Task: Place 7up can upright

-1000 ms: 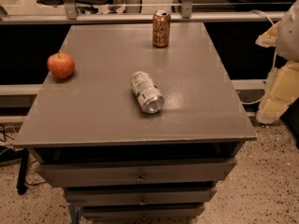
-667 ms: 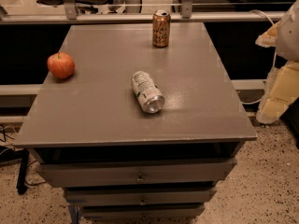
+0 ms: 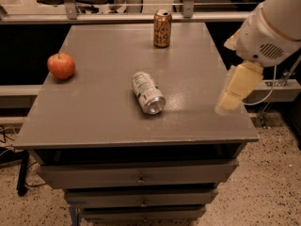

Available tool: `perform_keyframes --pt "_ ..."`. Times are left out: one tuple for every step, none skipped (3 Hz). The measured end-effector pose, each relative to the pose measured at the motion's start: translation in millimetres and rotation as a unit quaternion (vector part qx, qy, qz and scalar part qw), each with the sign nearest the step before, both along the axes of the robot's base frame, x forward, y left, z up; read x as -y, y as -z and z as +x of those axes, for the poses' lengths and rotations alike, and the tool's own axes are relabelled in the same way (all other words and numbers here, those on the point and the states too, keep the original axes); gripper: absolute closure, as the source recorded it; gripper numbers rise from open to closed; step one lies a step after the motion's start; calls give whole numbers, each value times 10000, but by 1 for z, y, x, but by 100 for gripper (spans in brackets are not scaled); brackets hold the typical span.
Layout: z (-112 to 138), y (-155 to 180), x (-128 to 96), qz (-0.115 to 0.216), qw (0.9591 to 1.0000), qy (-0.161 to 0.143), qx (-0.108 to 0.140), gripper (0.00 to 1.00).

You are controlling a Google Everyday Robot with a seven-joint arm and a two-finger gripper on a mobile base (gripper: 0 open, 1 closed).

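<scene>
The 7up can (image 3: pixel 148 92), silvery-white with green print, lies on its side near the middle of the grey table (image 3: pixel 94 117), its silver end facing the front right. My gripper (image 3: pixel 227 105), cream-coloured below a white arm, hangs over the table's right edge, well to the right of the can and not touching it. It holds nothing that I can see.
A copper-brown can (image 3: pixel 162 28) stands upright at the back of the table. A red apple (image 3: pixel 61 65) sits near the left edge. Drawers (image 3: pixel 138 178) are below the tabletop. A rail and office chairs are behind the table.
My arm and gripper have moved left, from beside the table to over its right edge. The can, the brown can and the apple have not moved.
</scene>
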State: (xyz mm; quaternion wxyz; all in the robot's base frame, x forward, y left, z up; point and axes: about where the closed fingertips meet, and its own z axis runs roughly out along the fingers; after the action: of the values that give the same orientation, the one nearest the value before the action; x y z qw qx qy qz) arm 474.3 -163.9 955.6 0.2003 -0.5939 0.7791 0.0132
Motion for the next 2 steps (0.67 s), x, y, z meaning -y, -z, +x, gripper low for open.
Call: perform_keyframes --pt "36 14 -40 665 9963 534 -73 0" --pt "64 20 -73 1079 9876 1125 -176 0"
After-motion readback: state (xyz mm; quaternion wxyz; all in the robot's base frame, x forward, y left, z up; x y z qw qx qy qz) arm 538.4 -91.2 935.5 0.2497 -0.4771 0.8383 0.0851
